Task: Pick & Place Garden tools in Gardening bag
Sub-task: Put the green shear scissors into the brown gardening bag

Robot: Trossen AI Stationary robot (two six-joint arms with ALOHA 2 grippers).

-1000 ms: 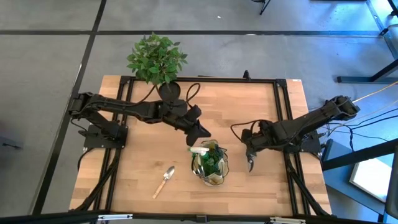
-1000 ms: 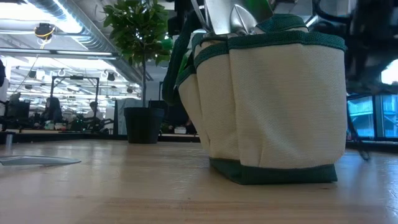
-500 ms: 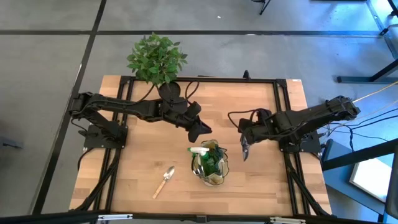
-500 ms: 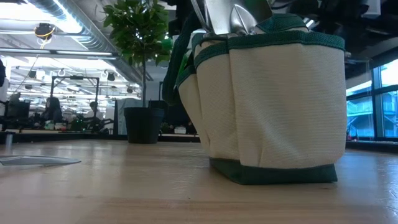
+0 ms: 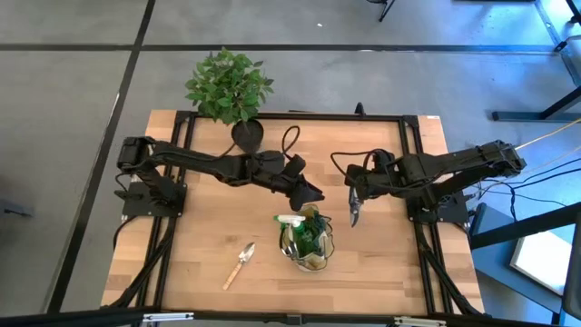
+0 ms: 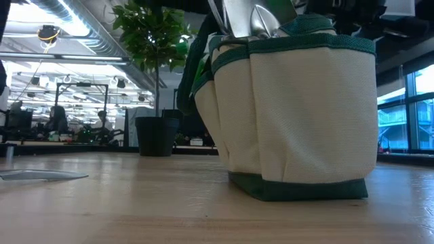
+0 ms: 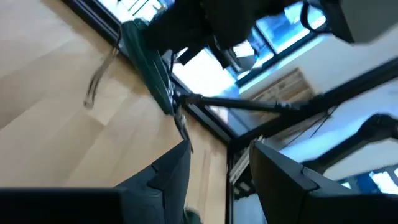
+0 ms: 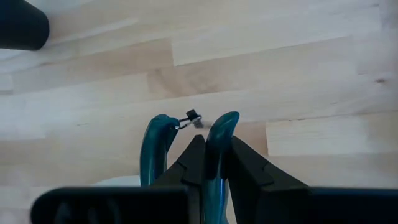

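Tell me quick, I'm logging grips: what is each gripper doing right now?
Left gripper: open, holding nothing, above the table beside the gardening bag.
Right gripper: shut on the teal-handled snips, held above the table right of the bag.

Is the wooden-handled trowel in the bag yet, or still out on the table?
Out. The high view shows the trowel lying flat on the table, left of the gardening bag and apart from it.

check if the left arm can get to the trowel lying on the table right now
Probably yes. The trowel lies alone on bare table, and the left hand, empty and open above the bag, has only the bag between it and the tool.
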